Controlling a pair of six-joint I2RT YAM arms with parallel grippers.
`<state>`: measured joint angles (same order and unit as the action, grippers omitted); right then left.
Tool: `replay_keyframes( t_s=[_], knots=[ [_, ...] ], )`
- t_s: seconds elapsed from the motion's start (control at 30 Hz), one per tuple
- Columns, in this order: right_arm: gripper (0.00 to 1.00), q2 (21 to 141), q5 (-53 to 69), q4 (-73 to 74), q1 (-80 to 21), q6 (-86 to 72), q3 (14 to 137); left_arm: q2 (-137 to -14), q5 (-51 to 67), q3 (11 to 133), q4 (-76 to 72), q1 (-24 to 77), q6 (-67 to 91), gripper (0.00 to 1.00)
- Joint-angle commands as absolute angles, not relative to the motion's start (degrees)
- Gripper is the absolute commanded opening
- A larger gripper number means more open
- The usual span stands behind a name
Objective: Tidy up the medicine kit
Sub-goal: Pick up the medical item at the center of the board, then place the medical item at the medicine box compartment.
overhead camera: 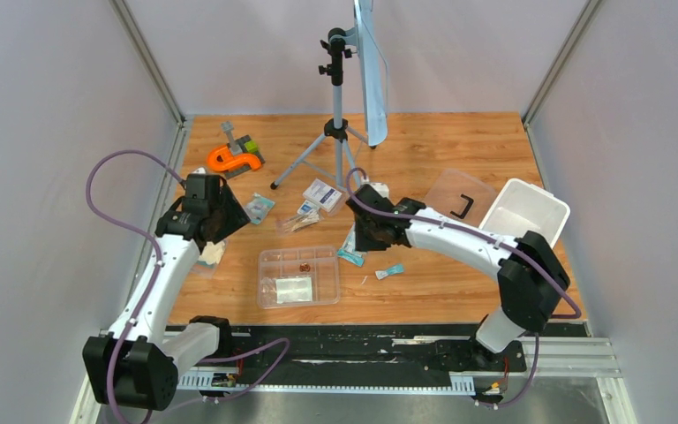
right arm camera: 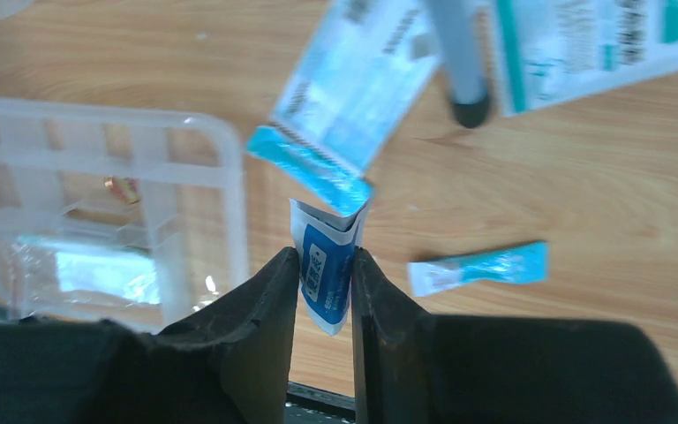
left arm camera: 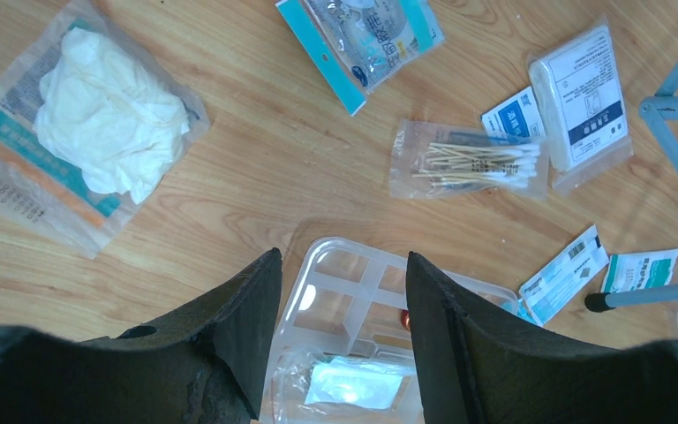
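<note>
The right gripper [right arm camera: 325,263] is clenched on a small blue-and-white packet [right arm camera: 322,278], pinching it upright between both fingers (whether its lower edge touches the wood I cannot tell). This is just off the right side of the clear divided tray [overhead camera: 269,300], which lies near the middle of the tabletop's near edge. A larger teal-edged packet [right arm camera: 353,97] overlaps the top of the held one, and a slim teal sachet [right arm camera: 477,265] lies flat a little to its right.

The left gripper [left arm camera: 342,296] is released, its fingers spread wide with nothing between them, hanging just beyond the tray's far left corner. In the tray a clear sachet with a white pad [left arm camera: 353,382] fills a near compartment, and a small reddish piece [overhead camera: 304,264] sits in the middle row.

Out on the wood, toward the left edge, lies a bag of white gloves [left arm camera: 97,124]; nearer the middle are a bag of cotton swabs [left arm camera: 472,159] and a white pad packet [left arm camera: 583,97]. The white tub [overhead camera: 524,210] stands tilted at the right edge, its clear lid [overhead camera: 446,190] just beside it. The orange tool [overhead camera: 234,159] lies by the far left corner.
</note>
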<state>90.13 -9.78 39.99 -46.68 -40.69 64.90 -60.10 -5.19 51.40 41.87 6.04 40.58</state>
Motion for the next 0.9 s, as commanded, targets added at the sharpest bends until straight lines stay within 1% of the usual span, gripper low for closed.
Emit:
replay_keyframes(
  t_s=[0.0,0.27,0.87],
  knots=[
    [0.26,95.84,-9.05,39.73,-52.04,-41.03,71.28,-58.22,-7.48,53.65,42.4,6.34,40.29,0.62],
    [0.26,102.55,-7.64,39.55,-57.34,-39.18,76.88,-56.75,-8.28,53.33,43.58,6.33,39.93,0.62],
    [0.27,105.94,-5.47,39.06,-59.39,-37.28,80.13,-55.41,-8.66,52.38,44.27,6.34,40.21,0.63]
  ],
)
